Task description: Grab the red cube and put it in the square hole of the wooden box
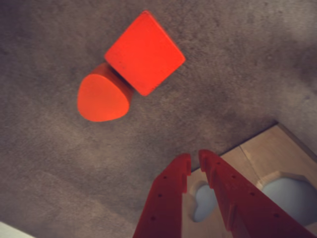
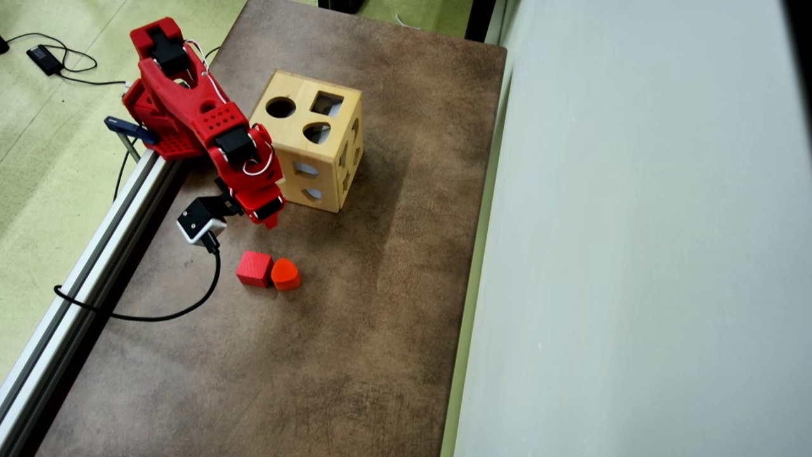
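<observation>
Nothing done yet: the end effector (image 1: 194, 159), nearly closed and empty, hangs short of the red cube (image 1: 144, 52); grasp and square hole (image 2: 327, 103) insertion remain

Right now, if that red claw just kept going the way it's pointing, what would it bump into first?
Probably the bare brown mat. The gripper, nearly shut and empty, points down short of the red cube and orange block. Depth is hard to judge.

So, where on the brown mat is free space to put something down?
In the overhead view, the mat is bare below the red cube and orange block, and right of the wooden box. It is crowded between gripper, box and the two blocks.
</observation>
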You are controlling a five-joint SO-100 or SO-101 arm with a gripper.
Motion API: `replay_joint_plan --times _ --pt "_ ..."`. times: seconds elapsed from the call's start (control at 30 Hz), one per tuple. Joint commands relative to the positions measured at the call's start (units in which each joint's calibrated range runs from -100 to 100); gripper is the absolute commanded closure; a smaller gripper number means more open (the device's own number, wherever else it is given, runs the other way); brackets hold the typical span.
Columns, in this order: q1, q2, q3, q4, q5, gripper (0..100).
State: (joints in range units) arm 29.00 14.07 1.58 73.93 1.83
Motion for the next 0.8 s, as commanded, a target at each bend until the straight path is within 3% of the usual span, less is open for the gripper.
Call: replay_joint_plan --times 0.0,0.27,0.6,0.77 --pt "0.1 -1.4 -2.7 1.2 -0.1 96" --pt "0.4 -1.6 -2.9 0.4 -0.2 92" --pt "3.7 -2.0 -5.2 1.5 -0.6 59" --pt "5.8 -1.6 -4.6 1.4 -7.6 48"
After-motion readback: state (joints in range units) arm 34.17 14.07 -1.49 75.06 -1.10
